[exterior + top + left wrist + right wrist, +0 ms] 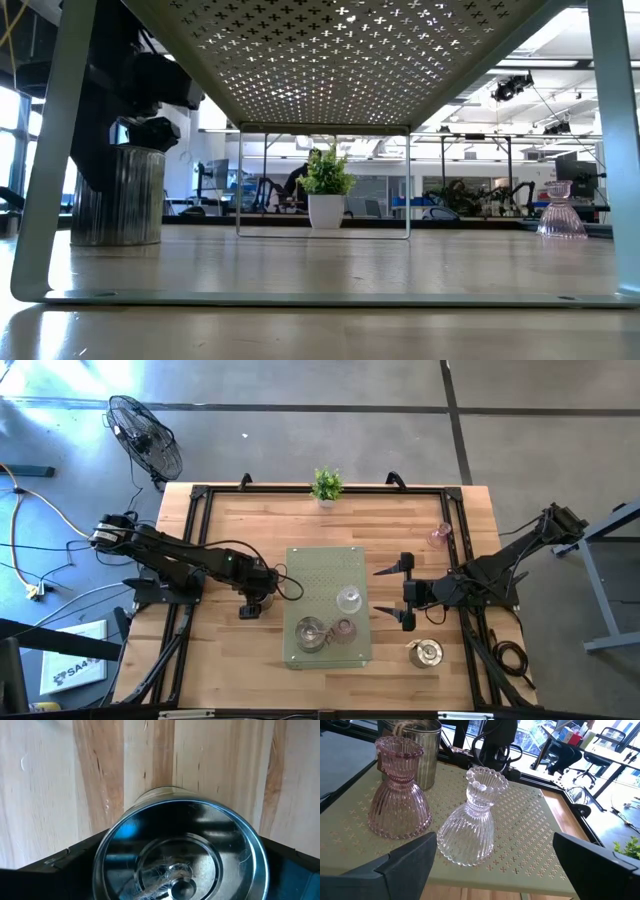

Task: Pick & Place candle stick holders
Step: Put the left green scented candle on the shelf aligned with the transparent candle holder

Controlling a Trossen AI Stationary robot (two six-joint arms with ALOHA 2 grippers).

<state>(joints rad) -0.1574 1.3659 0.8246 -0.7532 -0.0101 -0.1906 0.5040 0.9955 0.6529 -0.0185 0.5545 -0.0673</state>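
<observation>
A silver metal holder (120,195) stands upright on the wooden table, left of the green perforated stand (325,565). My left gripper (255,598) is over it, open around it. On the stand are a clear glass holder (472,820), a pink glass holder (397,795) and a second silver holder (417,750). My right gripper (495,865) is open and empty, level at the stand's right edge, facing the clear holder. Another pink holder (440,535) and a third silver holder (427,652) stand on the table at the right. My left gripper comes from above, pointing down, with one finger (55,867) on each side of the silver holder's outer wall, just below its rim (107,845). The holder is upright with its base on the table (115,240).
A small green potted plant (326,485) stands at the table's far edge. A black frame rail (195,510) runs around the tabletop. Bare wood (240,530) lies left of the stand. A fan (145,435) stands on the floor beyond the far left corner.
</observation>
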